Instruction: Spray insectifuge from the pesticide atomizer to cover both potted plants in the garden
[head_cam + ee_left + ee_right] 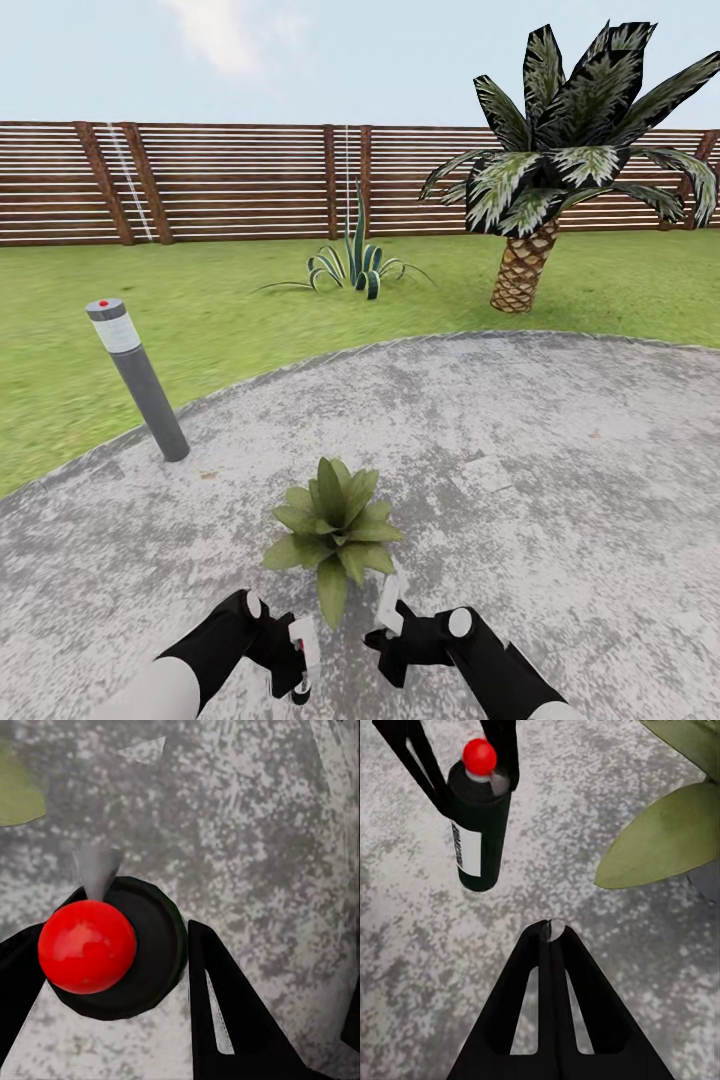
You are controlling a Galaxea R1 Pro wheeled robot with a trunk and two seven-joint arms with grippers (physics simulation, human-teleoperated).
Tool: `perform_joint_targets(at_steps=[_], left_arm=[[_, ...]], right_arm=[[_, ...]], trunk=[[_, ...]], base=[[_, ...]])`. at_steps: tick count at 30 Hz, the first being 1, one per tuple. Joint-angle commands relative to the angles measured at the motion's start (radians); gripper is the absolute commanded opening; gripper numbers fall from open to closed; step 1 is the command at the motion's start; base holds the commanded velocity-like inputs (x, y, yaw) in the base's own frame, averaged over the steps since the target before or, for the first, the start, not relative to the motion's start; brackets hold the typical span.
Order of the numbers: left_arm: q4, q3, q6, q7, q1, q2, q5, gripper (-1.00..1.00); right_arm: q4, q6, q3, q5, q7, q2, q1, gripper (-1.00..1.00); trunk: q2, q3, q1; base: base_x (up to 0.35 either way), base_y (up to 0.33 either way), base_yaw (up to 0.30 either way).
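Your left fingers [457, 765] pinch the pesticide atomizer [476, 832] between them, red cap up, ready for spraying the potted plant [333, 530] just ahead of them, while your right fingers [551, 945] sit pressed together, empty.

The pesticide atomizer [478, 817] is a small dark bottle with a white label on its side and a round red cap on top. It hangs upright between the fingers of the left gripper [300, 665], at the bottom of the head view left of centre, above the speckled grey paving [560, 470]. From straight above, in the left wrist view, its red cap [87, 946] sits toward the left edge of the dark round shoulder.

One potted plant [332, 532] stands on the paving in the lower centre of the head view, a low rosette of broad pointed green leaves, just beyond the atomizer. Its pot is hidden under the leaves.
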Motion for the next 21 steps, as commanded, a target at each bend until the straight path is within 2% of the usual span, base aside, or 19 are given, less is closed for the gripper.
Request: perform_joint_targets(at_steps=[1, 3, 5, 10, 18, 21], left_arm=[[-0.002, -0.010, 0.010, -0.005, 0.000, -0.015, -0.003, -1.00], [-0.003, -0.016, 0.010, -0.005, -0.002, -0.037, -0.005, -1.00], [-0.004, -0.017, 0.011, -0.004, -0.003, -0.047, -0.006, -1.00], [-0.004, -0.017, 0.011, -0.004, -0.015, -0.052, -0.006, -1.00], [-0.011, -0.017, 0.013, -0.002, -0.020, -0.059, -0.010, -1.00], [-0.024, -0.017, 0.037, -0.001, -0.023, -0.061, -0.012, -1.00]], right_arm=[[-0.001, -0.007, -0.001, 0.010, 0.002, 0.000, -0.001, -1.00], [-0.001, -0.006, -0.001, 0.010, 0.002, 0.000, -0.001, -1.00], [-0.002, 0.009, -0.001, 0.010, 0.002, 0.004, -0.003, -1.00], [-0.010, 0.118, -0.001, 0.010, 0.002, 0.024, -0.021, -1.00], [-0.032, 0.134, -0.001, 0.009, 0.002, 0.026, -0.024, -1.00], [-0.042, 0.135, -0.001, 0.009, 0.002, 0.028, -0.024, -1.00]], trunk=[[0.000, -0.001, 0.000], [0.000, -0.001, 0.000], [0.000, -0.001, 0.000], [0.000, -0.001, 0.000], [0.000, -0.001, 0.000], [0.000, -0.001, 0.000]], base=[[0.000, 0.000, 0.000], [0.000, 0.000, 0.000], [0.000, 0.000, 0.000], [0.000, 0.000, 0.000], [0.000, 0.000, 0.000], [0.000, 0.000, 0.000]])
